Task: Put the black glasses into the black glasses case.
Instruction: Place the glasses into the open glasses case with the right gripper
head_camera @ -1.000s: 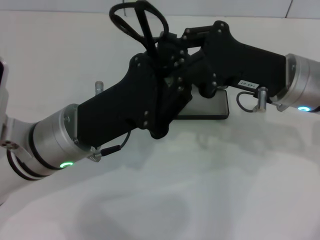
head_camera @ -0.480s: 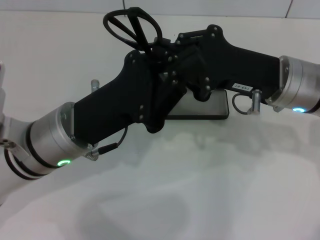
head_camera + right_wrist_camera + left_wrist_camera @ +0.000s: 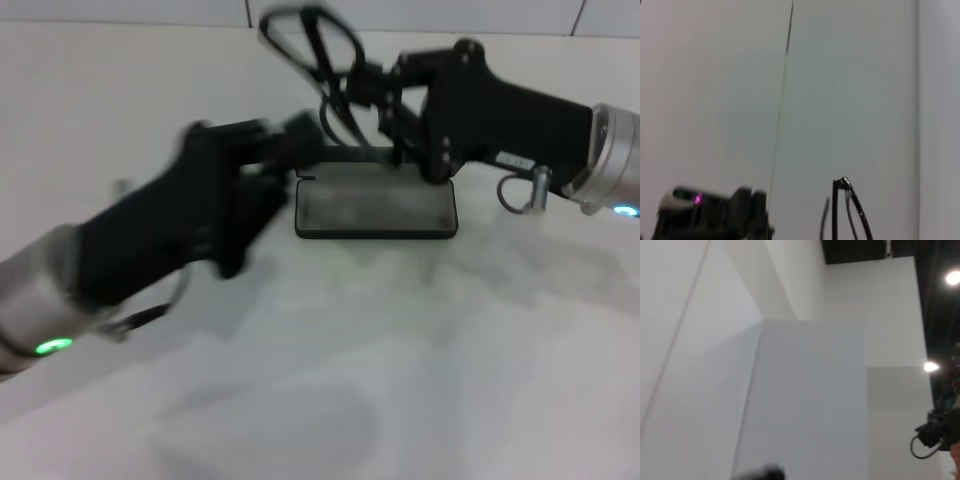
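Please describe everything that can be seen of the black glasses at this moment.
The black glasses have a thin black wire-like frame, two rounded clear lenses and long slim temple arms. They are held up in the air by the right pincer, lenses uppermost and temple arms hanging down, above the far edge of the open black glasses case. They do not touch the case. The left pincer is apart from them, beside the case. The right wrist view shows the frame from the side.

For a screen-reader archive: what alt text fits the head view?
The right gripper holds the black glasses up behind the open black glasses case, which lies on a white table. The left gripper, motion-blurred, sits just left of the case.
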Controlling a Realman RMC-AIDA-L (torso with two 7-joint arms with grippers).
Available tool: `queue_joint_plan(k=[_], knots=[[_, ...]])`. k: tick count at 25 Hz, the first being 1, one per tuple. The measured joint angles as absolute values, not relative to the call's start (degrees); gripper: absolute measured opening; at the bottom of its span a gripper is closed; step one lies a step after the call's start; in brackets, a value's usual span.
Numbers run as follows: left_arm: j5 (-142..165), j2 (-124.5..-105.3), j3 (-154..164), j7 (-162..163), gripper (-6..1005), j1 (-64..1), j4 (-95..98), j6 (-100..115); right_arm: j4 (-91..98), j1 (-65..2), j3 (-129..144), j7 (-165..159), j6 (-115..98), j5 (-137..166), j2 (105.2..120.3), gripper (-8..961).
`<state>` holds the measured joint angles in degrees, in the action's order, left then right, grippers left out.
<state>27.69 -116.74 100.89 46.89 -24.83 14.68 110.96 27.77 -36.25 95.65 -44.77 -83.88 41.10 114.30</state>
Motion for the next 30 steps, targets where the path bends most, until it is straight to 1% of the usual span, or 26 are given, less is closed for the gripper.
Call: queue_joint_plan(k=[2, 4, 6, 8, 10, 12, 13, 16, 21, 26, 30], knots=[[27.33, -115.48, 99.59, 47.13, 66, -22.97, 14.64, 112.22, 31.47, -34.67, 95.56, -47.05, -81.58, 45.6, 113.31, 76], [27.29, -114.64, 97.56, 47.59, 66, -21.36, 14.65, 113.1, 39.84, -31.41, 95.43, -51.57, -76.53, 53.86, 112.34, 77], [27.28, -113.88, 95.16, 48.14, 66, -19.78, 14.85, 113.95, 47.58, -28.45, 95.41, -56.35, -71.39, 62.13, 112.25, 78], [27.28, -113.41, 93.3, 48.58, 65, -18.69, 14.94, 114.77, 57.28, -24.89, 95.41, -64.24, -65.09, 74.22, 112.92, 79], [27.39, -113.23, 92.03, 48.82, 64, -18.11, 14.81, 115.35, 64.78, -22.11, 95.39, -70.67, -61.55, 84.81, 114.13, 80], [27.49, -113.29, 91.52, 48.92, 64, -17.97, 14.69, 115.45, 73.37, -19.31, 96.41, -78.11, -58.23, 98.13, 115.67, 81], [27.58, -113.38, 91.41, 48.94, 64, -17.97, 14.65, 115.45, 75.61, -18.9, 97.27, -80.59, -57.11, 102.04, 115.85, 81], [27.82, -113.69, 91.41, 48.91, 64, -18.09, 14.56, 115.36, 81.18, -19.67, 100.61, -89.09, -54.65, 113.15, 115.82, 82], [27.9, -114.08, 91.37, 48.69, 65, -18.68, 13.83, 115.2, 84.12, -21.99, 103.09, -97.12, -53.33, 125.08, 116.05, 84], [27.74, -114.4, 91.33, 48.57, 65, -18.6, 13.43, 115.07, 84.02, -24.25, 107.37, -102.93, -48.19, 135.18, 116.17, 87], [27.49, -114.59, 91.32, 48.53, 66, -18.77, 13.06, 115.04, 82.01, -25.23, 109.71, -103.69, -43.7, 137.63, 116.18, 88]])
